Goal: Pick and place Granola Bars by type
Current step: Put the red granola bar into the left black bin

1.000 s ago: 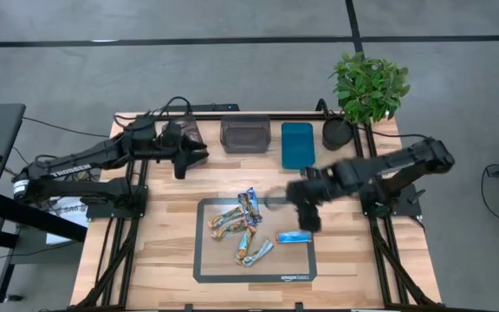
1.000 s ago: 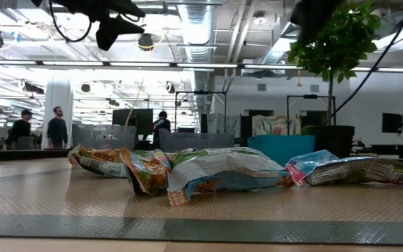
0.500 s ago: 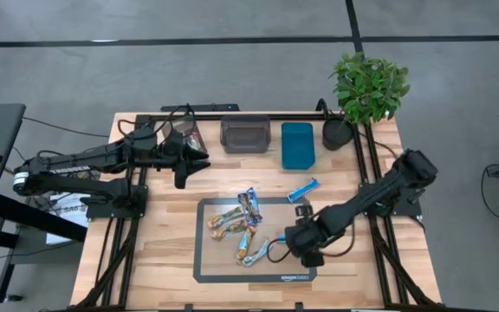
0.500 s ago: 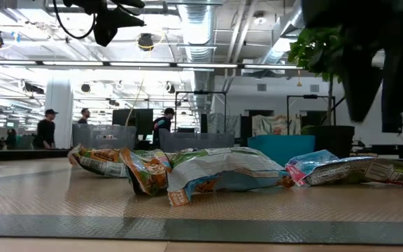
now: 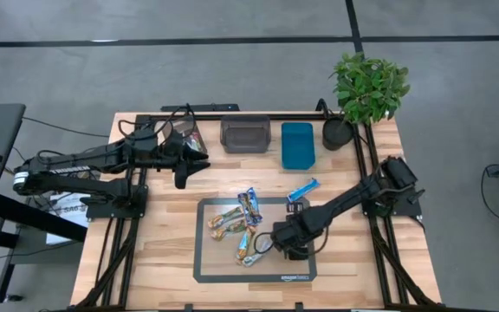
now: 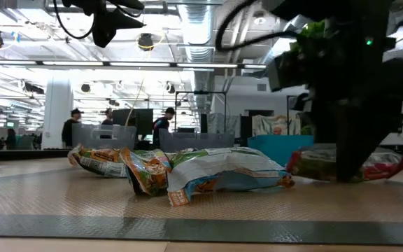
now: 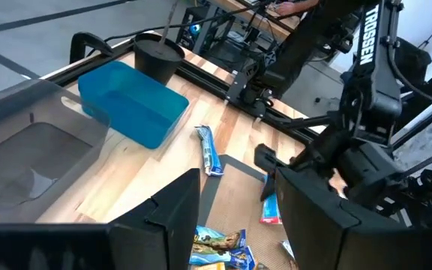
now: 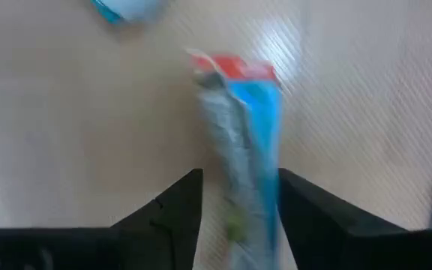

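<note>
Several foil-wrapped granola bars lie flat on a dark mat (image 5: 199, 260), in a loose heap (image 5: 236, 227) (image 6: 208, 171). One bright blue bar (image 5: 302, 189) (image 7: 208, 148) lies apart on the wood near the blue bin. My right gripper (image 5: 287, 242) (image 6: 348, 173) (image 8: 238, 202) is open, low over the mat's right part. Its fingers stand on either side of a blue bar with a red end (image 8: 242, 127) (image 6: 390, 164). My left gripper (image 5: 189, 163) (image 7: 235, 225) is open and hovers high over the table's far left, holding nothing. My right gripper comes down from above over the blue bar with the red end, with one finger (image 8: 175, 206) on each long side of it and the bar running along between them. The bar lies flat on the mat. I cannot tell whether the fingers touch it.
A grey bin (image 5: 245, 134) (image 7: 28, 157) and a blue bin (image 5: 297, 145) (image 7: 130, 109) stand along the far edge. A potted plant (image 5: 369, 87) and a dark pot (image 5: 336, 133) occupy the far right corner. People move about in the room beyond the table.
My right gripper has moved from above the mat's far right corner toward the near edge and the left, and come down over the blue-and-red bar. The bright blue bar near the blue bin has come into view where the arm had been.
</note>
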You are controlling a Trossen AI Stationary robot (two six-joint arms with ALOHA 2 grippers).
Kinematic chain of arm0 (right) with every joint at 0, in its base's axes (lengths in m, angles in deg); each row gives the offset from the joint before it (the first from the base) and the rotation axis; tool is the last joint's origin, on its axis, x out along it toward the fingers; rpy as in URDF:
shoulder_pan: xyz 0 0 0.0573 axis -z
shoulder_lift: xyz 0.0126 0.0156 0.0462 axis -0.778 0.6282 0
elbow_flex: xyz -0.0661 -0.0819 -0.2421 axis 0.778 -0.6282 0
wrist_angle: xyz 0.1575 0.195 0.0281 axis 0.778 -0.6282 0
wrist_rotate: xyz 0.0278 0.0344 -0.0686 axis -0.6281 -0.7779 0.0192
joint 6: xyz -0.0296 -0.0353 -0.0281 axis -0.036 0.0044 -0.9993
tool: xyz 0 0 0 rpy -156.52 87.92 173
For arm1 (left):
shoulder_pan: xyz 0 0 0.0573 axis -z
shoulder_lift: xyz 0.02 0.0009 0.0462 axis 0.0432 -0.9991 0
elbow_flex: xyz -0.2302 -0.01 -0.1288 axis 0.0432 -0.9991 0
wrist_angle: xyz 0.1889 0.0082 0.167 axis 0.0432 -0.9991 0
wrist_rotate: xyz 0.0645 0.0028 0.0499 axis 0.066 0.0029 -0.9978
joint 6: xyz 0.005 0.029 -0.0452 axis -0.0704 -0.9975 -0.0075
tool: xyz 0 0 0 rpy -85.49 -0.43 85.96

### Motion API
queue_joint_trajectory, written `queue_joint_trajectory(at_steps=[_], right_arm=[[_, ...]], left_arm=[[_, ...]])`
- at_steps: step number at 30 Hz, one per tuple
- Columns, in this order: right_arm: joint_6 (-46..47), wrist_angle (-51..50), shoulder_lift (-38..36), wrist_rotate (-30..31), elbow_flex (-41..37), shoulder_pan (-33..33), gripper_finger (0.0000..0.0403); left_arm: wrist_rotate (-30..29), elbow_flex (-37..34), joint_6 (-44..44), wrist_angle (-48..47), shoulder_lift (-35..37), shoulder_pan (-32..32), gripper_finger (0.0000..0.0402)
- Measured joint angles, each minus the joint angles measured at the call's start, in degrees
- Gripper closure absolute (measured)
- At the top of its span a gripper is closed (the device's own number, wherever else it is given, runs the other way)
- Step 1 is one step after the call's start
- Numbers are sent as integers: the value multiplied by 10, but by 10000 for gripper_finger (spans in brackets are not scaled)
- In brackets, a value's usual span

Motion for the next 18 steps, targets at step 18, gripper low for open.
queue_joint_trajectory(at_steps=[18], right_arm=[[28, 85, -119, -19, 11, 89, 365]], left_arm=[[-16, 0, 15, -2, 0, 0, 235]])
